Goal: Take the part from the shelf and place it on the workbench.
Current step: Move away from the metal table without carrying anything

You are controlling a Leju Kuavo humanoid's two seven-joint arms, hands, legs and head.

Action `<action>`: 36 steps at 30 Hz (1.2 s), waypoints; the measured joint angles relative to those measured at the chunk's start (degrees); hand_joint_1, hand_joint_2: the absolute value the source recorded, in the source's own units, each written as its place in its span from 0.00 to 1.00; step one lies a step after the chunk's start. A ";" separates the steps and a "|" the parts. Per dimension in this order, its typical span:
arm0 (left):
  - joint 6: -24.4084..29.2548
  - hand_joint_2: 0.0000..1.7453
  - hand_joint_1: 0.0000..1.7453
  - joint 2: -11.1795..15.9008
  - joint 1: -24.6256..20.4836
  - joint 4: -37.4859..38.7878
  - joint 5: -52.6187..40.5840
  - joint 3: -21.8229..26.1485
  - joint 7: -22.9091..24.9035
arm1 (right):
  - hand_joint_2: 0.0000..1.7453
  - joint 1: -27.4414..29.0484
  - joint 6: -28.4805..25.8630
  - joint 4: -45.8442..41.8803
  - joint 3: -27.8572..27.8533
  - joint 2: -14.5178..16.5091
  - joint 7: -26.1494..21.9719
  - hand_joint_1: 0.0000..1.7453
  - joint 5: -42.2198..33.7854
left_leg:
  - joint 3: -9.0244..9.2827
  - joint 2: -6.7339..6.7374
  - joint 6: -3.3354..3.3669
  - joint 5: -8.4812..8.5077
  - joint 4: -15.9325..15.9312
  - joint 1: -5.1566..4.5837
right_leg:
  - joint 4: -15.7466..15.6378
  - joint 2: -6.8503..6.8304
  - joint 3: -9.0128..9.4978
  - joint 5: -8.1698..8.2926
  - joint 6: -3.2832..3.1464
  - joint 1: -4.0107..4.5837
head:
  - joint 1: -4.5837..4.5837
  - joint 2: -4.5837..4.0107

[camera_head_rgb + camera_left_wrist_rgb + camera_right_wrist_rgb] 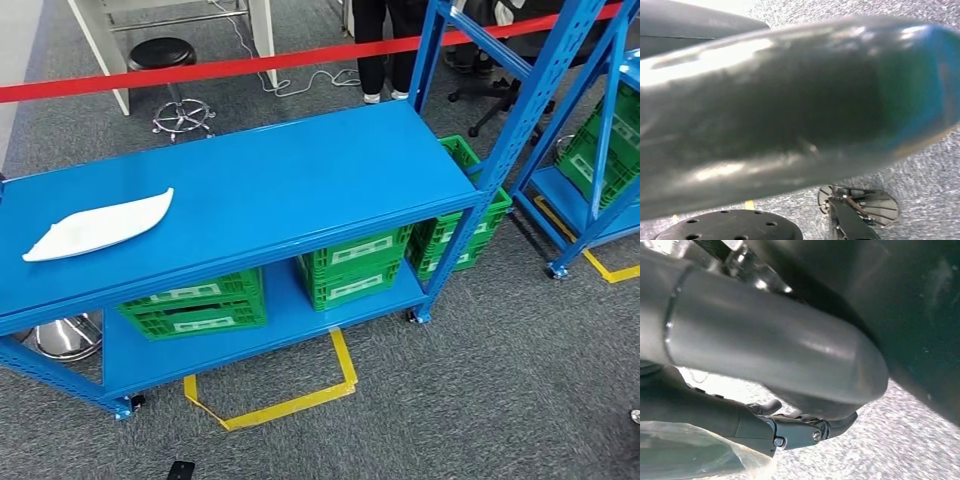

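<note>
On the blue shelf's (302, 180) top deck, toward its left end, a long white curved part (102, 226) lies flat and untouched — nothing grips it. Green crates (355, 262) sit on the lower deck and more stand behind the shelf's right post; a red barrier tape (226, 68) crosses the far side, with a person's legs (381, 50) beyond it and yellow tape (287, 400) marking the grey carpet. Both arms hang low: the right wrist view catches dark fingers (798, 427) of the right hand (791, 430) over carpet, beside a clear plastic sheet (689, 450), but whether they are apart or together cannot be told, and the left hand's state is equally unreadable. The task looks to be at its opening step, the approach; the next move likely calls for stepping closer and leftward, then raising a hand over the part — a thin, wide piece that may need a careful edge grip
</note>
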 joint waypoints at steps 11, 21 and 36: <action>0.04 0.00 0.00 0.05 -0.22 0.00 -0.43 0.00 0.02 | 0.00 0.25 0.46 0.01 0.00 0.07 -0.19 0.00 0.51 | -6.42 0.08 -2.90 -6.69 14.55 0.30 | -7.40 -0.10 4.94 1.15 -2.78 -0.27 | -0.80 0.00; -0.15 0.00 0.00 0.06 -0.22 0.00 -0.95 -0.03 0.15 | 0.00 0.12 0.69 0.01 0.00 0.07 -0.19 0.00 0.73 | -2.26 0.11 -1.25 1.20 0.93 0.24 | -7.75 -0.03 6.81 -1.12 -0.40 -0.16 | -0.66 0.00; -1.81 1.00 0.00 0.02 -0.19 0.02 -0.37 0.02 2.50 | 0.00 0.13 0.42 0.03 1.09 0.08 -1.72 0.00 3.77 | -0.01 -4.20 -1.58 -0.91 0.61 0.50 | -6.73 3.40 3.09 2.26 -1.22 -0.27 | -0.37 0.00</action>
